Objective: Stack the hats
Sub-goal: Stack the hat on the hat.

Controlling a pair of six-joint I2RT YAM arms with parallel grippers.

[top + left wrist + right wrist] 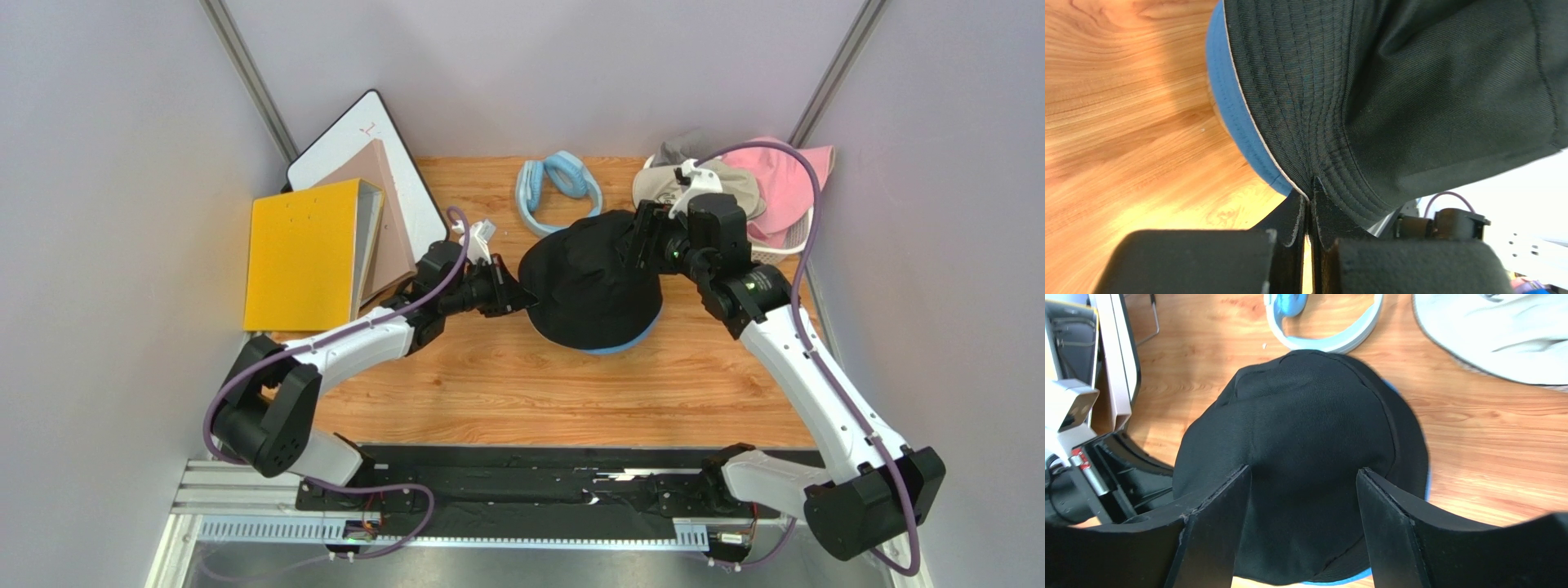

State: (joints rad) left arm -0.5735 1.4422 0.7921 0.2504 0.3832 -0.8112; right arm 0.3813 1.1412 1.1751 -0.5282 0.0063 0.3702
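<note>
1. The black hat (pixel 589 284) sits crown-up at the middle of the bench (pixel 491 392). It rests on a blue hat (pixel 610 350), of which only a thin rim shows along the near side.
2. The left gripper (pixel 512 298) is clamped on the black hat's brim at its left edge, with both fingers pressed together on the stitched cloth.
3. The right gripper (pixel 642 239) stands over the far-right side of the crown with its jaws apart and the crown between them. Whether the pads touch the cloth cannot be told.
4. Open room: bare wood runs the full width of the near edge, between the hats and the arm bases, and continues up the right side of the stack.
5. Left edge: a yellow binder (pixel 301 257) and a whiteboard (pixel 368 137) fill the far-left corner, close behind the left gripper.
6. Far edge: a light blue padded ring (pixel 558 190) lies just beside the black hat's far rim.
7. Far-right corner: a beige hat (pixel 718 184), a pink hat (pixel 785 184) and a grey hat (pixel 681 150) lie heaped together, directly behind the right gripper.
8. Left wrist view only: the pinch point on the brim, and the blue hat's brim jutting out beneath the black one and lying on the wood.
9. Right wrist view only: the spread of the fingers (pixel 1220 527) and the shallow dents in the crown between them.
</note>
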